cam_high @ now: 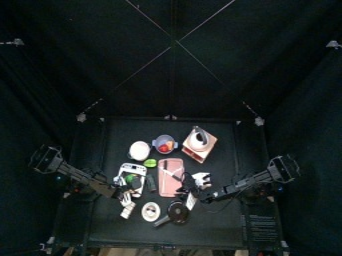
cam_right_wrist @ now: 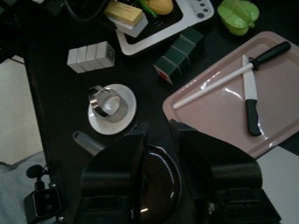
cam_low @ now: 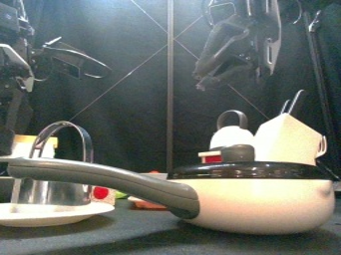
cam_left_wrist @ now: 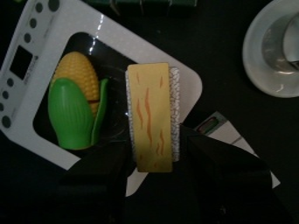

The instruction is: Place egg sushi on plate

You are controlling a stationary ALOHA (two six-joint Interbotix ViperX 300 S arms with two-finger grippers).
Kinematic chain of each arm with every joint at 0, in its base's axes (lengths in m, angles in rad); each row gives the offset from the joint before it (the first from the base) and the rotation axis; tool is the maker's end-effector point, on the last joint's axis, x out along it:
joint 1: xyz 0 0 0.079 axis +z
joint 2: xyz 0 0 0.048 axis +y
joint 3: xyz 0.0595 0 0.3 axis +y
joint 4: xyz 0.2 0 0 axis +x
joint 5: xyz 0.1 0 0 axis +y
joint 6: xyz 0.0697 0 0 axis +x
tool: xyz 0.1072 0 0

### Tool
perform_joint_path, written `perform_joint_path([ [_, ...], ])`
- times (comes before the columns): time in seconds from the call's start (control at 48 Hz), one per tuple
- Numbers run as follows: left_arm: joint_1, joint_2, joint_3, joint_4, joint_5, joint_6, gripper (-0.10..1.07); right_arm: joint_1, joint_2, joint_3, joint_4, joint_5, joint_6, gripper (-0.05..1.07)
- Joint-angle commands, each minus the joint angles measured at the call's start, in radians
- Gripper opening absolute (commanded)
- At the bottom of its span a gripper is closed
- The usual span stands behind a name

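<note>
The egg sushi (cam_left_wrist: 155, 118) is a yellow slab with orange streaks over white rice. It is held in the left gripper over a white tray's edge, beside a toy corn cob. The plate (cam_right_wrist: 114, 109), small, white and round, sits on the worktop well apart.

**Dim pen, bright props**

Top view: black curtains swallow most light; only the table's middle reads. Front view: white pan (cam_low: 253, 189) well lit, faint sheen on its lid; arms above soft, murky. Left wrist view: egg sushi (cam_left_wrist: 155, 118) crisp, jaws lost in shadow.
</note>
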Motion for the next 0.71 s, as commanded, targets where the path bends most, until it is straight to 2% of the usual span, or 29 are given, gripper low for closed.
perform_joint_path([
  [0.0,-0.003,-0.011,-0.026,0.029,-0.044,0.003,0.63,-0.002,-0.046,-0.002,-0.002,0.002,-0.003,0.68],
  [0.292,0.017,0.005,-0.072,0.153,-0.161,-0.002,0.63,-0.017,-0.143,0.035,-0.005,0.002,-0.002,0.68],
  [0.5,0.104,0.081,-0.121,0.178,-0.264,-0.012,0.63,-0.069,-0.181,0.074,-0.002,0.002,0.009,0.68],
  [0.688,0.19,0.192,-0.209,0.181,-0.357,-0.014,0.63,-0.089,-0.195,0.097,-0.002,0.002,0.011,0.68],
])
